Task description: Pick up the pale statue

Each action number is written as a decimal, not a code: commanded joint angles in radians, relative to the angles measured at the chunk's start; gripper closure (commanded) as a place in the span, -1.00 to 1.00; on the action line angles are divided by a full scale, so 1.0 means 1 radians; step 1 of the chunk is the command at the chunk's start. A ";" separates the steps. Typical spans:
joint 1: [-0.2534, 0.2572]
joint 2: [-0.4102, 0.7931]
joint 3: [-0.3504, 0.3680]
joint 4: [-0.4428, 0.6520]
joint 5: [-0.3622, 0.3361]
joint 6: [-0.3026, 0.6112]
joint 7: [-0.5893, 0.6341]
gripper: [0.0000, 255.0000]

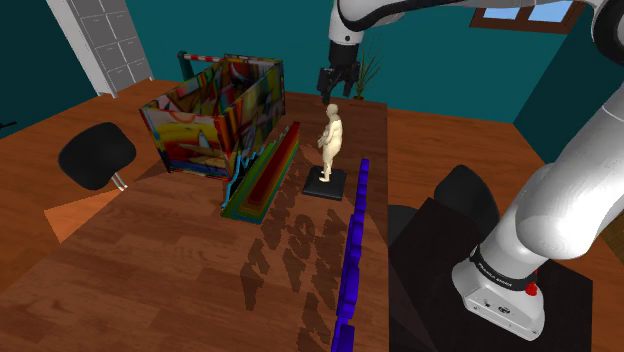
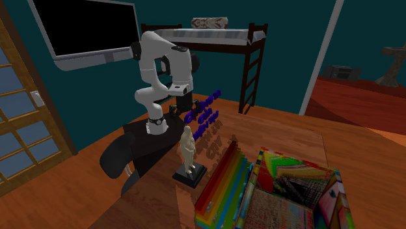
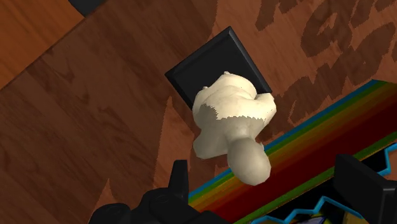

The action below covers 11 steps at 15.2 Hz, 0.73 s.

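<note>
Pale statue [image 1: 331, 140] stands upright on its black base [image 1: 325, 184] on the wooden table [image 1: 150, 270], the gripper [image 1: 329, 90] hovering above with fingers [image 3: 179, 184] apart: seemingly the approach step, and next calls for lowering to straddle its torso.

Pale cream statue of a standing human figure [image 3: 232, 118], seen from overhead, head closest to the camera. It stands upright on a flat black square base [image 3: 203, 63]. The base rests on a brown wood-plank counter [image 3: 83, 127]. A rainbow-striped slanted panel [image 3: 331, 127] lies just beside the base. Black two-finger gripper [image 3: 271, 164]: jaws spread wide, with the statue's head still below them and neither finger touching it. Dark blotchy shadows [image 3: 305, 38] mark the wood beyond the base.
</note>
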 commanded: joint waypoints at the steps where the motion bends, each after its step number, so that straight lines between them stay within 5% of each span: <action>1: -0.001 0.014 0.000 -0.006 -0.002 0.021 0.002 -1.00; 8: -0.001 0.023 0.000 -0.071 -0.002 0.095 0.002 -1.00; 9: 0.000 0.024 0.000 -0.070 -0.002 0.094 0.002 1.00; 11: 0.000 0.025 0.000 -0.069 -0.002 0.095 0.002 1.00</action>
